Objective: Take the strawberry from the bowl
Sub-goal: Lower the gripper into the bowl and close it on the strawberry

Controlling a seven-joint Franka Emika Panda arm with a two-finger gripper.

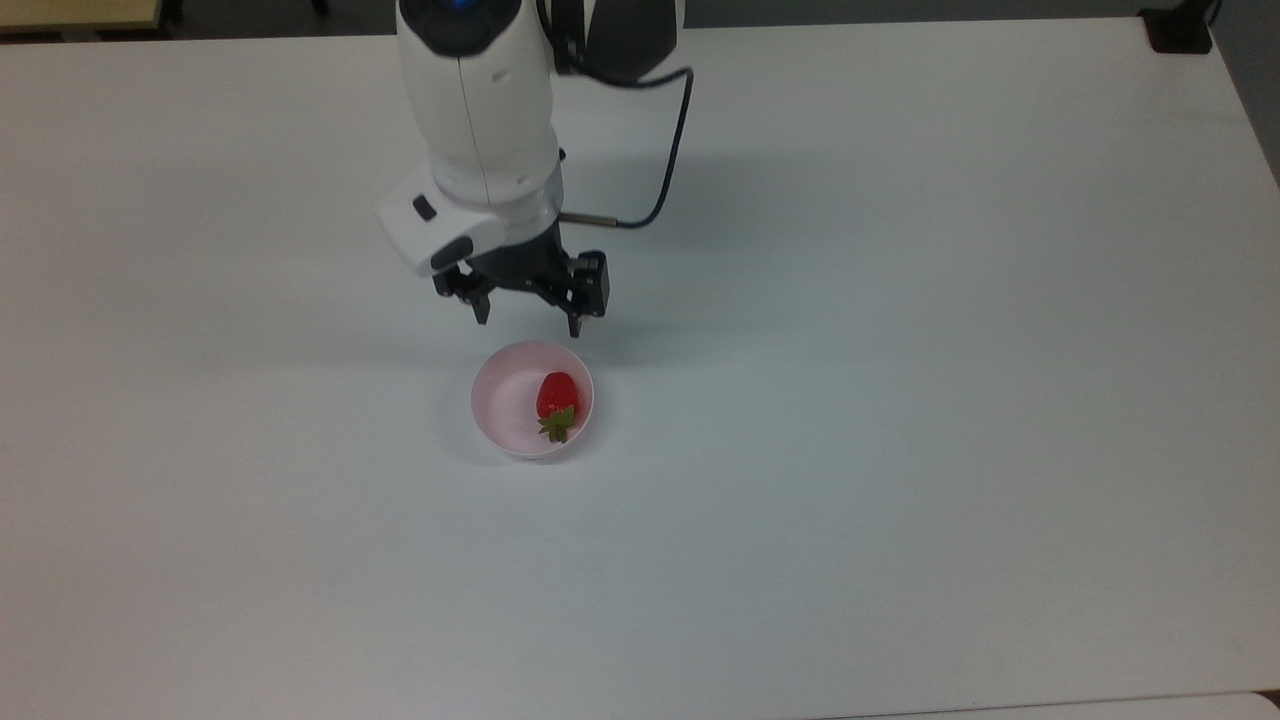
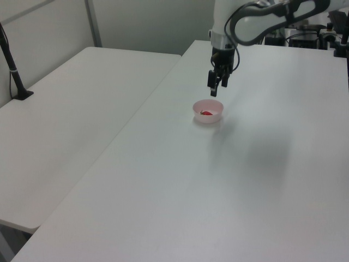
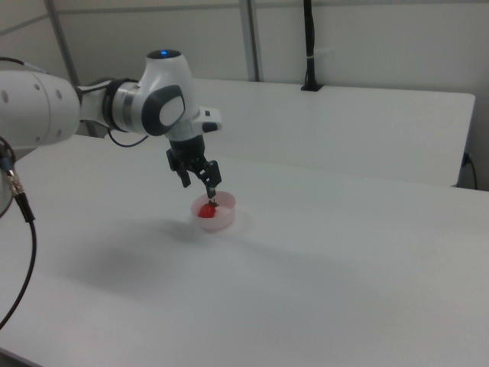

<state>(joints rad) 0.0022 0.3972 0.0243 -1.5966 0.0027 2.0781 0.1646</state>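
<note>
The jaws stand wide open with nothing between them, and the two black fingers point down at the table. The gripper (image 1: 528,320) hangs in the air above the bowl (image 1: 500,400), near its far rim as the top view shows it. In the left view the gripper (image 2: 217,86) is above the bowl (image 2: 209,115) and not touching it. In the right view the gripper (image 3: 200,183) hangs just over the bowl (image 3: 223,222), close to the strawberry (image 3: 206,210). The strawberry (image 1: 556,395) lies inside the pink bowl, on the top view's right side of it, against the wall. Its red tip points toward the arm and its green cap (image 1: 558,424) points away, toward the bottom of the top view. The bowl sits on a big white table (image 1: 900,400). I think this is the reaching step: the arm is getting over the bowl, and the grab is not yet done. Next, I think the gripper needs to go a little more over the berry and then go down into the bowl. The fingers should come down on both sides of the red part and then close softly. The berry lies right by the bowl's wall, so one finger could bump the rim and push the bowl.
</note>
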